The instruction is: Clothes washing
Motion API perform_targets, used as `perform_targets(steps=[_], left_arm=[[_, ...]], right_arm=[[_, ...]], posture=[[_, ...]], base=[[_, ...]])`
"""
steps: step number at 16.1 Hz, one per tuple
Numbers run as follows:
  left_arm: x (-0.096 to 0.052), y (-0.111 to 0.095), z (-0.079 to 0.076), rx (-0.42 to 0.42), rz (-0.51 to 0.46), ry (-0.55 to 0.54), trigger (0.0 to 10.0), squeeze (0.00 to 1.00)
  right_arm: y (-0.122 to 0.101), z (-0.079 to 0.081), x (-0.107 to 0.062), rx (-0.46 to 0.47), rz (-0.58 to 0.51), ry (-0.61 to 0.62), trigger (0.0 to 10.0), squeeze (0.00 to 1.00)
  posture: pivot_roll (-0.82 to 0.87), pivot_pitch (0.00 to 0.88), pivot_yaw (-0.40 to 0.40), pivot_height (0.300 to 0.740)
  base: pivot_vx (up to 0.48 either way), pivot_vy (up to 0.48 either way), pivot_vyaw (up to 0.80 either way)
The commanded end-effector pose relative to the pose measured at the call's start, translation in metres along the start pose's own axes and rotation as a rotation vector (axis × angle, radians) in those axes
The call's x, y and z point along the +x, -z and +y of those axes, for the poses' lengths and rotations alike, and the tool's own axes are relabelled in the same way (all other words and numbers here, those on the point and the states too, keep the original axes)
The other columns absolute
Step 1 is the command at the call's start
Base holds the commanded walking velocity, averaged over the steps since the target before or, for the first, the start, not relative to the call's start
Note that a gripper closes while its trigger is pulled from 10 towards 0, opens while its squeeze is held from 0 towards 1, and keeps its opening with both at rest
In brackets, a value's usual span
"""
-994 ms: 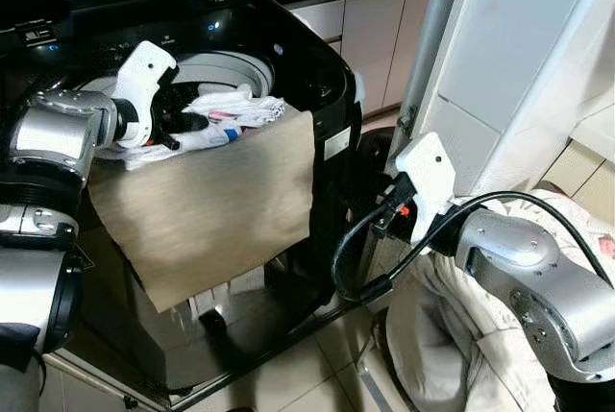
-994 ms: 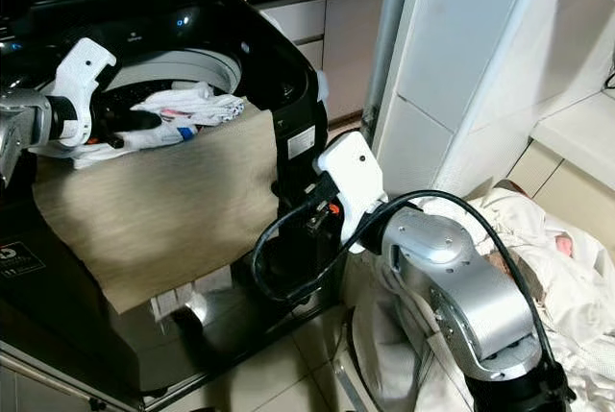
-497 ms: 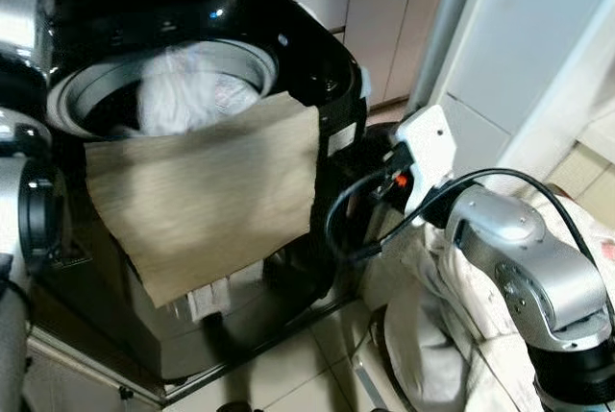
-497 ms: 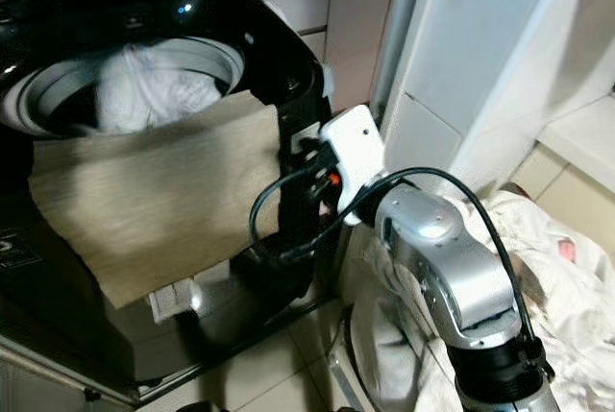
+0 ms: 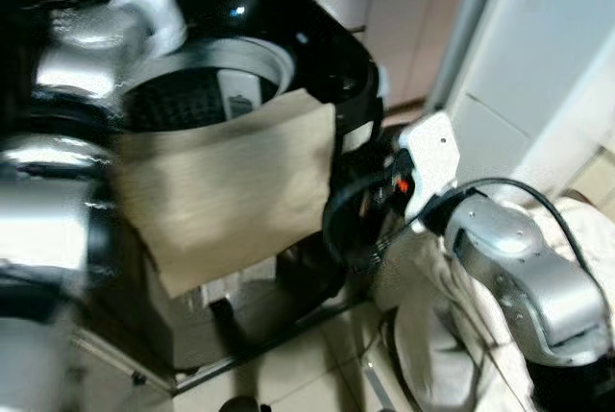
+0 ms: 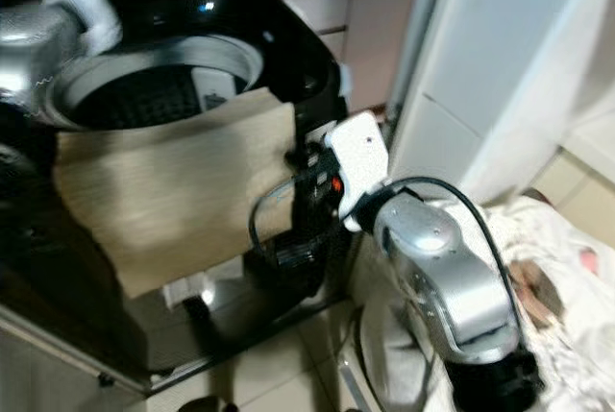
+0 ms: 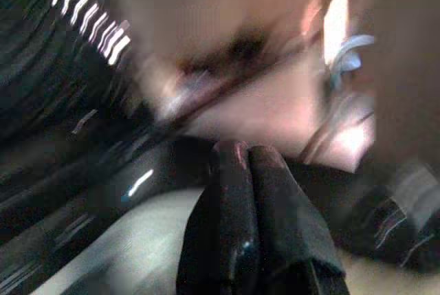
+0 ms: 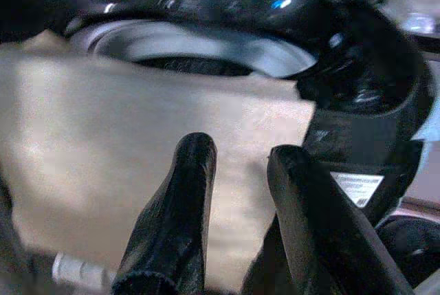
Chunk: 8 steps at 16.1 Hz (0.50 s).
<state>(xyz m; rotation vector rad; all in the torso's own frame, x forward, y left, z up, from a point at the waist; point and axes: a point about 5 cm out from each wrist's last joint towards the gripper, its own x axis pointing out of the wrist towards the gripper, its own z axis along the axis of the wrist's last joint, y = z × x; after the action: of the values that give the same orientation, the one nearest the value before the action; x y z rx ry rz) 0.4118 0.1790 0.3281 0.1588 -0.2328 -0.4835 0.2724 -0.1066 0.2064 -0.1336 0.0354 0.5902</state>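
A black top-loading washing machine (image 5: 317, 57) is being viewed from above, lid open, its grey drum (image 6: 144, 85) exposed. A beige rectangular cloth (image 5: 231, 181) is being draped over the front rim, hanging down the machine's front. The left tool (image 7: 240, 164) is being held with its two black fingers pressed together, nothing between them; surroundings are blurred. The right tool (image 8: 237, 171) is being held narrowly open, just before the hanging cloth, empty. A heap of white laundry (image 6: 567, 268) is lying on the floor beside the right arm.
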Motion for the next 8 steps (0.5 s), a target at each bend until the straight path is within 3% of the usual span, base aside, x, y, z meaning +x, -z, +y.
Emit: perform_targets(steps=[1,2,3,4,5,6,8], left_arm=[[-0.002,-0.004,-0.009,-0.094,-0.103,0.023,10.0,0.08],[-0.002,-0.001,-0.016,-0.12,-0.114,0.004,10.0,0.0],[-0.005,0.005,-0.031,-0.185,-0.139,0.005,10.0,0.0],[-0.013,0.015,-0.051,-0.217,-0.147,0.021,8.5,0.0],[-0.02,0.018,-0.067,-0.244,-0.174,0.06,9.4,0.0],[-0.03,0.025,-0.081,-0.294,-0.205,0.085,10.0,0.0],[-0.052,0.032,-0.093,-0.284,-0.183,0.026,10.0,0.0]], right_arm=[[-0.011,-0.018,-0.002,0.029,-0.064,0.152,10.0,0.0],[-0.016,-0.019,-0.004,0.042,-0.109,0.178,10.0,0.0],[-0.022,-0.021,-0.006,0.086,-0.161,0.207,10.0,0.0],[-0.017,-0.018,-0.01,0.12,-0.164,0.224,10.0,0.0],[-0.015,-0.016,-0.013,0.144,-0.161,0.222,10.0,0.0],[-0.009,-0.013,-0.016,0.164,-0.16,0.222,10.0,0.0],[-0.008,-0.006,-0.028,0.122,-0.177,0.224,10.0,0.0]], posture=[[-0.09,0.0,0.069,0.74],[-0.09,0.0,0.068,0.74],[-0.09,0.0,0.067,0.74],[-0.09,0.0,0.066,0.74],[-0.08,0.0,0.062,0.74],[-0.08,0.0,0.071,0.74],[-0.07,0.0,0.057,0.74]], base=[[0.0,0.0,0.0],[0.0,0.0,0.0],[0.0,0.0,0.0],[0.0,0.0,0.0],[0.0,0.0,0.0],[0.0,0.0,-0.77],[0.0,0.0,-0.78]])
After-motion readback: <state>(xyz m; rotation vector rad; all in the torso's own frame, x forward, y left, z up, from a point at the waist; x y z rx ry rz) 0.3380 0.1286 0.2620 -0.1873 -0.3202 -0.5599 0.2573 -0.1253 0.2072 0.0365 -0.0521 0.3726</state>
